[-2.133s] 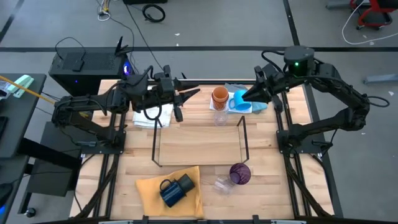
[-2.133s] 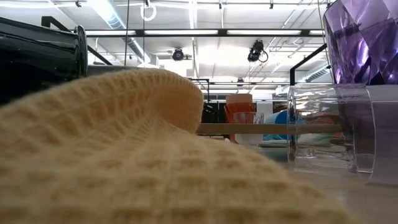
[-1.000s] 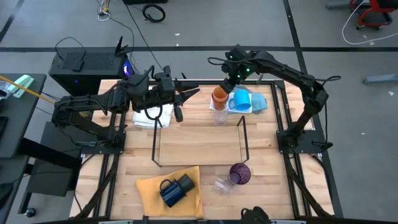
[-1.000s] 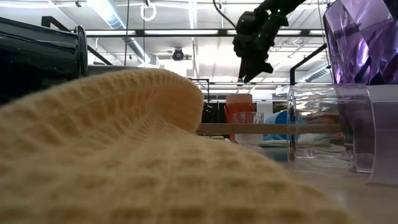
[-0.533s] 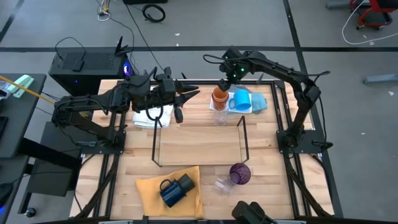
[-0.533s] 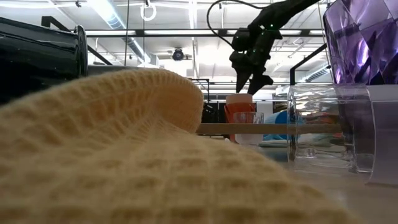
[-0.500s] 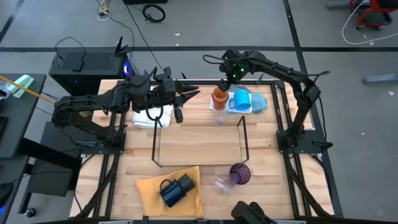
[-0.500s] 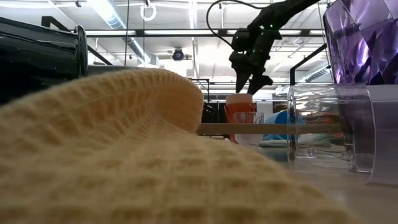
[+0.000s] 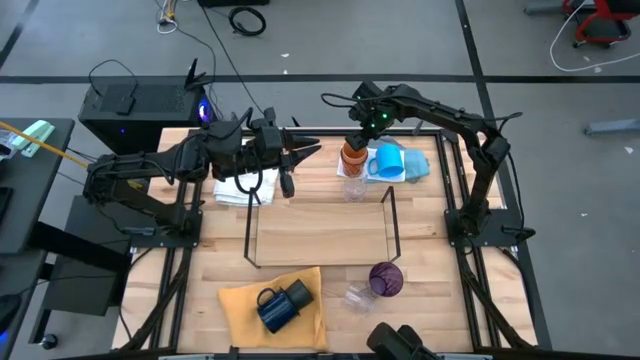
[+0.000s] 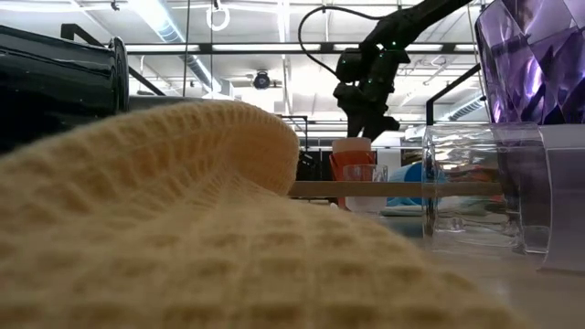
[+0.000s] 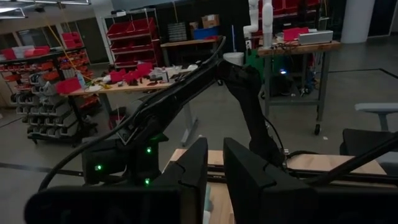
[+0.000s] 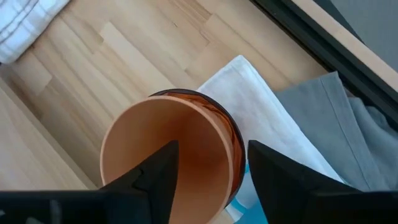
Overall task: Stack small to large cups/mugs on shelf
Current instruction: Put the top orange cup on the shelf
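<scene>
Altogether, one counter [image 9: 420, 285] carries one empty shelf [image 9: 322, 232] at center, four cloths, and cups: one orange cup [image 9: 353, 155] upper center, one blue mug [image 9: 388, 162] beside it. Right fingers [image 9: 357, 135] straddle the orange cup's rim, closing. Left fingers [image 9: 305, 152], upper left, appear clenched, empty.

From my feed: grey floor [image 9: 330, 40] around the wooden table [image 9: 420, 300], black cable coil [image 9: 247, 18] at 12 o'clock, black box [image 9: 140, 105] at 10. Ceiling strip lights [image 10: 274, 47] on. Behind: workbenches [image 11: 124, 87], red parts bins [image 11: 134, 28].
</scene>
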Robot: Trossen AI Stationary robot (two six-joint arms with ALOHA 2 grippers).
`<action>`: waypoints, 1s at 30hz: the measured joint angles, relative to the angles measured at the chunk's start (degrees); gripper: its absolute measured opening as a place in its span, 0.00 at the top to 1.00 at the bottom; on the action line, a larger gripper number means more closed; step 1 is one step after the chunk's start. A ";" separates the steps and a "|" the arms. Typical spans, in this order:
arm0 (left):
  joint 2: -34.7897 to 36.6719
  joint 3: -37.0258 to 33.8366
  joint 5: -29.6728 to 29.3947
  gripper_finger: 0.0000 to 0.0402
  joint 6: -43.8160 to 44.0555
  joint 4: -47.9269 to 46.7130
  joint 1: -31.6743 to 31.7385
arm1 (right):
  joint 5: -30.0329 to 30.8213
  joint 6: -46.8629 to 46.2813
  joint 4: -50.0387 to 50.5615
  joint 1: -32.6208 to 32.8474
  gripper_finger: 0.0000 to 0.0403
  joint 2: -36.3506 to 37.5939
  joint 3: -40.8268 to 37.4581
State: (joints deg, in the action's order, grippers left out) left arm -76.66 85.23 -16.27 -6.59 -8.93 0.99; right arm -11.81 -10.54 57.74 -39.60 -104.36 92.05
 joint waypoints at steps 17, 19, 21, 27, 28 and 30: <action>0.00 0.00 0.00 0.86 0.09 0.02 0.00 | 1.38 -0.02 -0.28 -0.03 0.61 0.00 -1.16; 0.00 0.00 0.00 0.87 0.09 0.02 0.00 | 1.36 -0.26 -0.42 -0.01 0.61 0.00 -2.29; 0.00 0.00 0.00 0.88 0.09 0.02 0.00 | 1.36 -0.38 -0.64 -0.01 0.61 0.00 -3.42; 0.00 0.00 0.00 0.89 0.09 0.02 0.00 | 1.35 -0.41 -1.18 -0.01 0.66 0.00 -4.15; 0.00 0.00 0.00 0.88 0.09 0.02 0.00 | 1.34 -0.44 -1.51 -0.01 0.69 0.00 -4.15; 0.00 0.00 0.00 0.88 0.09 0.02 0.01 | 1.36 -0.44 -1.64 -0.03 0.75 0.00 -4.15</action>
State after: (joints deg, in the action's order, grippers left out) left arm -76.66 85.23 -16.27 -6.50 -8.91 1.01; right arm -10.46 -10.98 56.10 -39.64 -104.36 87.90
